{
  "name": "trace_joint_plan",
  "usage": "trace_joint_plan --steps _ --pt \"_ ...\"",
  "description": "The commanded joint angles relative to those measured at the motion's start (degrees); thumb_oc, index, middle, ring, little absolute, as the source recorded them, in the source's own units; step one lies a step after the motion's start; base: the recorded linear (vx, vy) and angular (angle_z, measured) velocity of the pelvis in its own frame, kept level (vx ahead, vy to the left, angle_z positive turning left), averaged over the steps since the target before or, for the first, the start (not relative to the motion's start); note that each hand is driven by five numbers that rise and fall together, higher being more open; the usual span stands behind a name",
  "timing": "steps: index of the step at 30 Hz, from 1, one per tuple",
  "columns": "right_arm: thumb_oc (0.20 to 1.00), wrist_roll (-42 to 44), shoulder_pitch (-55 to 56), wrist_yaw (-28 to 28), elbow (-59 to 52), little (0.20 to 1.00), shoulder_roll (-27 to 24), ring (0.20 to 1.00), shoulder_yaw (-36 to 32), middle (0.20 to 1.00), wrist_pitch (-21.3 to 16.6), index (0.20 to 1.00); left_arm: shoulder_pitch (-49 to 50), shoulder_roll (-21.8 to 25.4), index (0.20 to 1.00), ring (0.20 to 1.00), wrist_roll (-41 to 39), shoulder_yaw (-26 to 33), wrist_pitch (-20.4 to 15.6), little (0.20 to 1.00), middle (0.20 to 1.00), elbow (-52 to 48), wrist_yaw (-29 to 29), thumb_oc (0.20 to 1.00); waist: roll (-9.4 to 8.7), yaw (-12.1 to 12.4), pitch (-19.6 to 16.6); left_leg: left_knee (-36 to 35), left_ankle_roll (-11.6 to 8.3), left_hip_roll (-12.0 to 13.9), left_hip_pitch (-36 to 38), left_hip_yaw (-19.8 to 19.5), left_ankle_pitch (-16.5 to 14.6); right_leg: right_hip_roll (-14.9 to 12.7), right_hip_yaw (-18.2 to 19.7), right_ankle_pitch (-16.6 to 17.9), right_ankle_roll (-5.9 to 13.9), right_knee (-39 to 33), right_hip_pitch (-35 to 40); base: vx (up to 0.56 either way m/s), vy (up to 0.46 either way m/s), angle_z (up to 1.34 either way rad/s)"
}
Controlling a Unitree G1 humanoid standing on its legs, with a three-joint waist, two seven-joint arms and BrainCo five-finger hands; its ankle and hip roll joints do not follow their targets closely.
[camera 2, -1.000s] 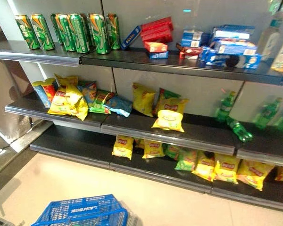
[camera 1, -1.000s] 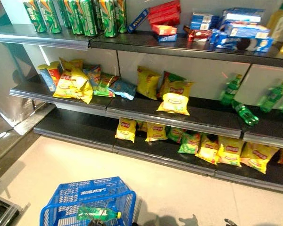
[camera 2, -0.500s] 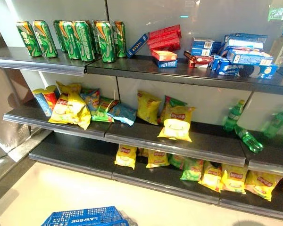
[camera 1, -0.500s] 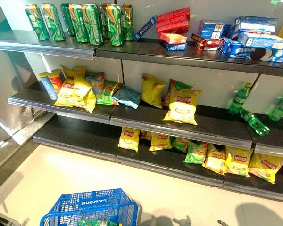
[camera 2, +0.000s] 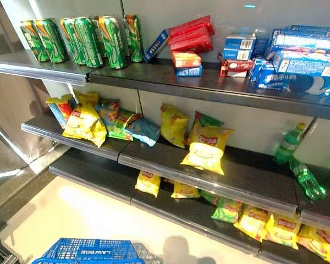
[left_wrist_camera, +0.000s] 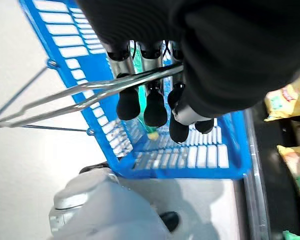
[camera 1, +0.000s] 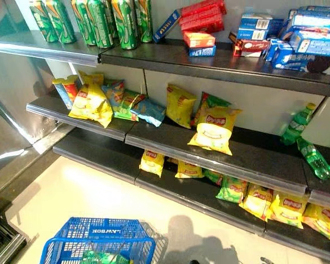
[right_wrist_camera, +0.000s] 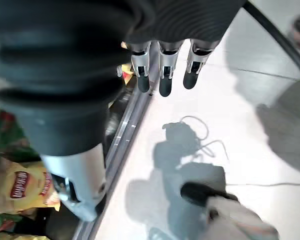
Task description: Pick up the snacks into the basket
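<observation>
A blue plastic basket [camera 1: 99,242] hangs low at the left in front of the shelves, with a green bottle [camera 1: 102,257] lying inside. In the left wrist view my left hand [left_wrist_camera: 155,107] has its fingers curled round the basket's metal wire handle [left_wrist_camera: 85,92]. My right hand [right_wrist_camera: 162,75] hangs over the floor with straight fingers and holds nothing. Snack bags fill the shelves: a large yellow bag [camera 1: 214,129] leans at the middle shelf's front, several mixed bags [camera 1: 93,102] pile at its left, and yellow and green bags [camera 1: 258,198] line the bottom shelf.
Green cans [camera 1: 99,19] stand on the top shelf, with red boxes [camera 1: 201,16] and blue boxes [camera 1: 302,38] beside them. Green bottles [camera 1: 313,157] lie at the middle shelf's right end. Pale floor [camera 1: 88,192] stretches between basket and shelves.
The whole picture has shifted, so the camera has moved; the shelves now look nearer. The basket stays at the lower left. No snack has moved.
</observation>
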Motion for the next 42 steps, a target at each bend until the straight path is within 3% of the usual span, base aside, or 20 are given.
trace_joint_plan --steps 1,4,6,10,18,30,42 --pt "1.000 -1.6 0.3 -0.2 -4.6 1.000 -2.4 1.000 2.5 1.000 -1.5 1.000 0.8 1.5 0.200 0.200 0.9 -0.6 -0.7 0.200 0.200 -2.9 0.2 0.200 -1.20 -0.2 1.5 12.4 1.60 -3.9 -3.4 1.9 0.3 -4.0 3.5 -2.6 7.41 -1.1 2.1 0.11 -0.168 0.29" --pt "1.000 -2.1 0.0 -0.3 -6.4 1.000 -2.8 1.000 3.2 1.000 -1.7 1.000 1.1 1.4 0.200 0.200 0.4 -0.7 -1.0 0.200 0.200 -3.5 0.4 0.200 -1.12 -0.3 1.5 7.7 2.63 -2.9 -5.4 5.5 -1.3 -3.9 3.1 -3.4 7.54 -3.0 3.3 0.08 -0.068 0.03" --pt "1.000 -3.0 -0.3 -0.6 -10.5 1.000 -3.6 1.000 4.2 1.000 -2.1 1.000 1.2 1.7 0.200 0.200 0.6 -0.8 -1.0 0.200 0.200 -4.4 0.5 0.200 -0.40 0.0 1.6 -1.2 3.22 -2.0 -5.6 7.1 -1.1 -2.9 3.1 -3.9 7.95 -2.9 2.9 0.09 0.019 -0.01" --pt "1.000 -5.2 0.2 0.1 -21.0 1.000 -4.5 1.000 5.8 1.000 -2.8 1.000 1.6 2.6 0.200 0.200 1.2 -0.2 -1.2 0.200 0.200 -5.0 0.9 0.200 -0.73 -0.2 1.5 -3.1 2.95 -1.4 -5.2 7.8 -0.3 -2.6 4.3 -4.9 8.66 -1.1 2.3 0.10 0.079 -0.12" --pt "1.000 -1.6 0.9 2.9 -37.6 1.000 -4.1 1.000 6.4 1.000 -4.8 1.000 3.0 3.8 0.200 0.200 1.5 2.7 -1.3 0.200 0.200 -4.1 2.3 0.200 -2.42 -0.5 0.7 -7.0 4.56 -1.5 -1.5 10.1 -1.2 -3.4 5.6 -5.2 9.21 0.7 2.3 0.06 0.086 -0.18" --pt "1.000 -3.1 -18.4 1.0 -34.7 1.000 -2.6 1.000 14.3 1.000 -3.4 1.000 3.6 5.2 0.200 0.200 1.6 1.0 -1.4 0.200 0.200 -5.2 2.1 0.200 -2.68 3.2 0.1 -6.6 5.70 -2.6 -0.5 9.9 -2.8 -5.4 4.7 -4.7 9.97 0.2 3.4 0.01 0.027 0.01" --pt "1.000 0.2 -28.6 -2.1 -26.0 1.000 -0.8 1.000 15.2 1.000 -3.0 1.000 3.6 5.1 0.200 0.200 -0.2 -0.8 -1.1 0.200 0.200 -4.1 1.9 0.200 -1.89 4.9 0.6 -6.6 5.42 -2.8 -1.2 8.7 -2.4 -5.7 3.7 -4.9 9.79 0.1 3.2 0.01 -0.014 0.06"
